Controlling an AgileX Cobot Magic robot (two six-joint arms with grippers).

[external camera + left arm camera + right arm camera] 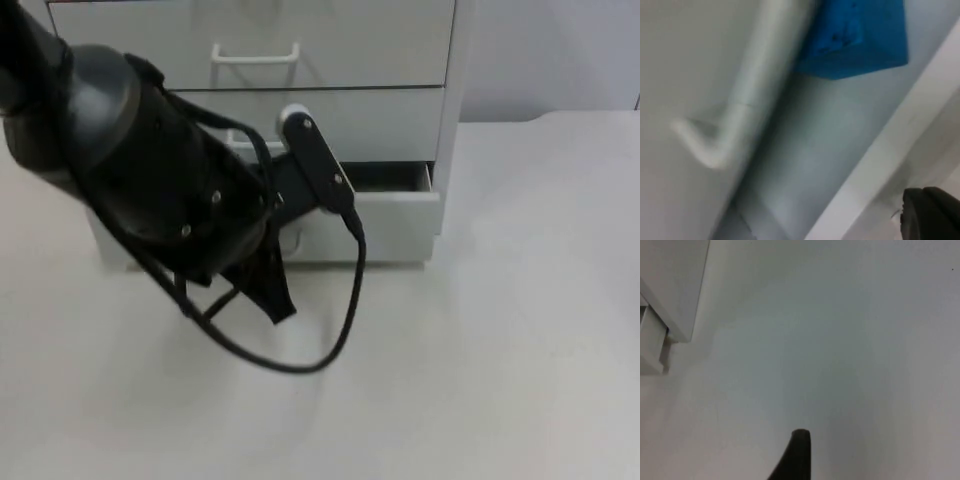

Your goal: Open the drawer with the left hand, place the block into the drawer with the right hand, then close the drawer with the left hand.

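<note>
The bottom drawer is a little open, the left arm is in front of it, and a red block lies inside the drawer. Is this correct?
Not quite: the block in the drawer is blue, not red, as the left wrist view shows. The rest is right: the bottom drawer is a little open, with the left arm in front of it.

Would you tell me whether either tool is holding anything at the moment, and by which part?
Nothing is held by the left tool, which is at the bottom drawer front. The right tool over the table holds nothing visible.

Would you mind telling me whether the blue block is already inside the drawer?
Yes, the left wrist view shows the blue block lying inside the open drawer, just past the drawer's handle.
</note>
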